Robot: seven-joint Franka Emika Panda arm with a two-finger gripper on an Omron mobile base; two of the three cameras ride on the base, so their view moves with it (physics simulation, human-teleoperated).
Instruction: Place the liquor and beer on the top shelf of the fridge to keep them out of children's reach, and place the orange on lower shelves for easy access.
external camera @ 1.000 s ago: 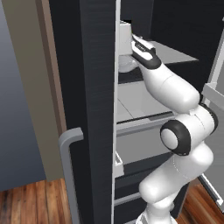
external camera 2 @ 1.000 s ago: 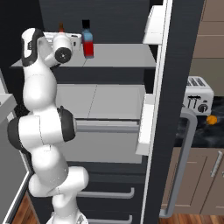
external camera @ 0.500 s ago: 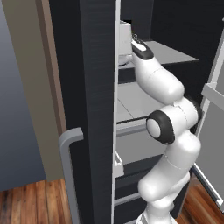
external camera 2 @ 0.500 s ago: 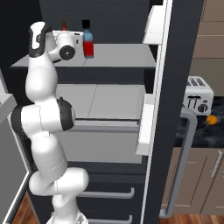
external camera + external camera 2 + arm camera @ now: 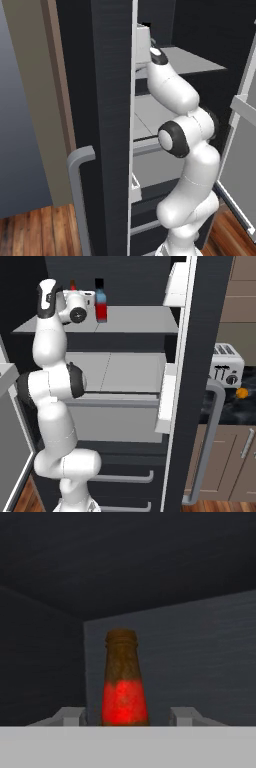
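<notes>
The beer stands upright on the top shelf of the fridge, its brown neck and red label between my fingertips. My gripper is open, with a gap showing on each side of the neck. From the right base view the gripper is at the shelf's left end, the beer poking up behind it and the liquor standing just to its right. The orange lies on the dark counter outside the fridge. The lower shelves are bare.
A toaster stands by the orange. The right fridge door, with white bins and a grey handle, stands open between shelves and counter. The left door is close beside my arm. Drawers sit low in the fridge.
My open jaws have moved in toward the neck of the beer, which stands on the top shelf. The arm's elbow has swung; the hand has shifted further in and to the right.
</notes>
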